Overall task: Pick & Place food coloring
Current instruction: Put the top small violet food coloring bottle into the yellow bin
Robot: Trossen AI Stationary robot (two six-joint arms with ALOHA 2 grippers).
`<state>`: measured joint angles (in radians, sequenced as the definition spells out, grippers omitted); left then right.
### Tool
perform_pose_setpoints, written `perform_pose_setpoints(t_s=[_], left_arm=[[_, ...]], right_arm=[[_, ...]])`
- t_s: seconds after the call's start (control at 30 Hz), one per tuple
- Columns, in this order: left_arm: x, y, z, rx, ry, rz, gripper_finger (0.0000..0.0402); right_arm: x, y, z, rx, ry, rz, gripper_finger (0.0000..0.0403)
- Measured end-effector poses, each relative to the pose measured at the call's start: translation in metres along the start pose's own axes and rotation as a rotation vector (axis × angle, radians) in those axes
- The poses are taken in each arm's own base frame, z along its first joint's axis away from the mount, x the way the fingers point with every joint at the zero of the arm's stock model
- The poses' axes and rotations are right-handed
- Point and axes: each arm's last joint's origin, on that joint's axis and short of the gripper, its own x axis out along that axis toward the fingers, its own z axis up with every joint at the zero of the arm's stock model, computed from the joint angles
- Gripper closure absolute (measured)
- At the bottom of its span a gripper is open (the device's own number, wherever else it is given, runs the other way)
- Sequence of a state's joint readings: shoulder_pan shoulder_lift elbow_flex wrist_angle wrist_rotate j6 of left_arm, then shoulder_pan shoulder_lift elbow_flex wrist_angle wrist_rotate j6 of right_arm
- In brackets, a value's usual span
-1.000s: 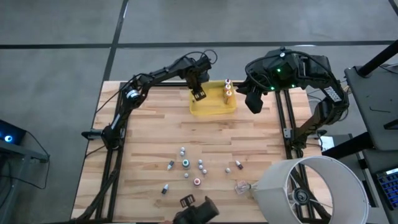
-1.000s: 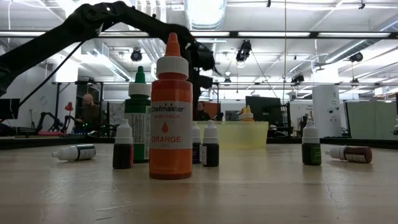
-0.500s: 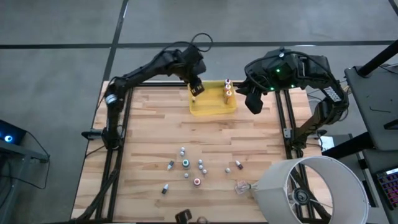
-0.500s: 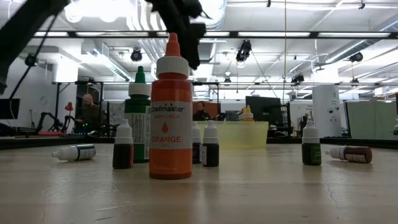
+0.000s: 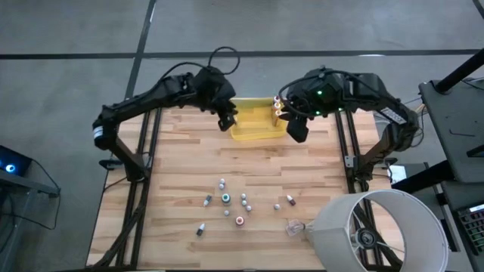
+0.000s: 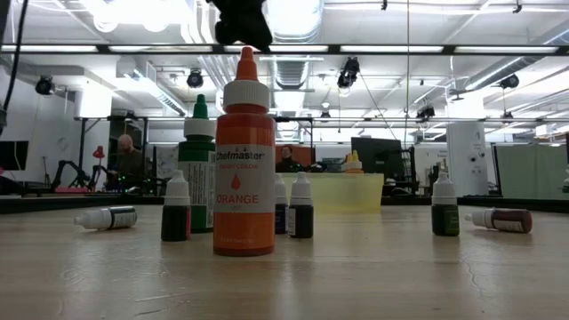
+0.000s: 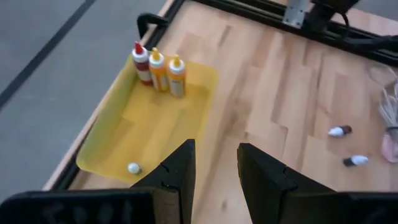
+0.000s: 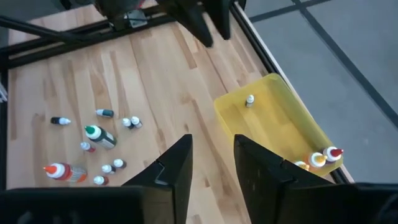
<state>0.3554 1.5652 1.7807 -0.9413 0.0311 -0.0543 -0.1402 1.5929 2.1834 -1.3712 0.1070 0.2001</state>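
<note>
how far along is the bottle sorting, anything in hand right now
Done: four bottles sit in the yellow tray, three standing in a corner and one small one apart. In hand: nothing; the left hand and right hand are open. Left: about twelve bottles on the table.

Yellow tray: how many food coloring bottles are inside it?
4: a red-capped bottle and two yellow-capped bottles together in one corner of the tray, and a white-capped bottle near the opposite end.

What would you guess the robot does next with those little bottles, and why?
Probably the right gripper, open and empty beside the yellow tray, swings toward the loose food coloring bottles to fetch another. The tray holds only four so far. The left gripper, also open and empty, hangs at the tray's other end.
</note>
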Motion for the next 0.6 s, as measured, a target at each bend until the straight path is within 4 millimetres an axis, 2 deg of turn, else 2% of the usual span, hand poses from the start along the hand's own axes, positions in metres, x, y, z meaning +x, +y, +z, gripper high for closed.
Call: perform_pose_setpoints(t_s=[0.23,0.6], left_arm=[[-0.006,-0.017,-0.014,0.026,0.024,-0.038,0.0309],[-0.007,-0.039,-0.018,0.076,0.048,-0.095,0.0309]], right_arm=[[0.022,0.003,-0.001,-0.007,0.006,0.014,0.0268],[0.056,0.007,-0.011,-0.023,0.067,0.058,0.0236]])
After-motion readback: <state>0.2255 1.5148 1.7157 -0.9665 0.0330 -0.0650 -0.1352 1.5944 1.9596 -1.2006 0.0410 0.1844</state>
